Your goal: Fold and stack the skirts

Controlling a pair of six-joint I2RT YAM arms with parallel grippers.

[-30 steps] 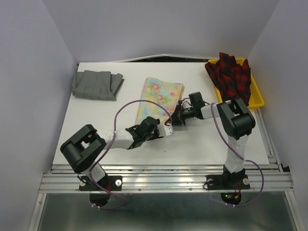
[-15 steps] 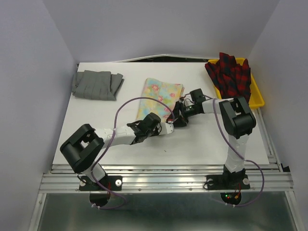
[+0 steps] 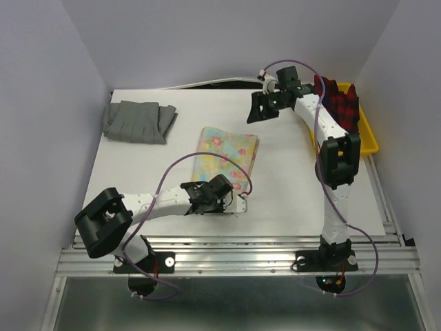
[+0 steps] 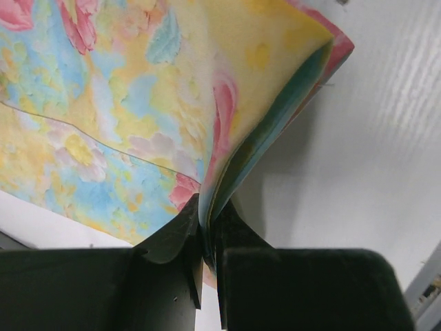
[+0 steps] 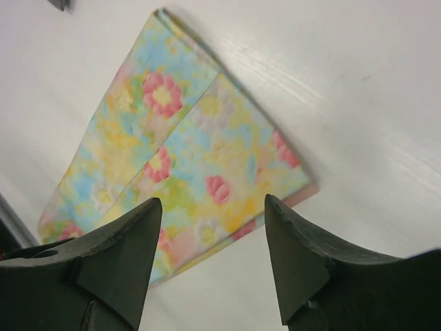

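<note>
left hand pinching edge of floral skirt, right hand open

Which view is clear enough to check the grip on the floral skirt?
Left wrist: floral skirt slightly soft yet readable, edge pinched in the jaws, shadow under the fold. Right wrist: skirt blurred by motion, near jaws sharp. Top external: even light, no glare, grip too small.

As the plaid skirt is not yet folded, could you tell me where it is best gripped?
Probably a free corner of the plaid skirt, from above: it lies crumpled in the yellow tray, with points of cloth sticking out past the rim.
</note>
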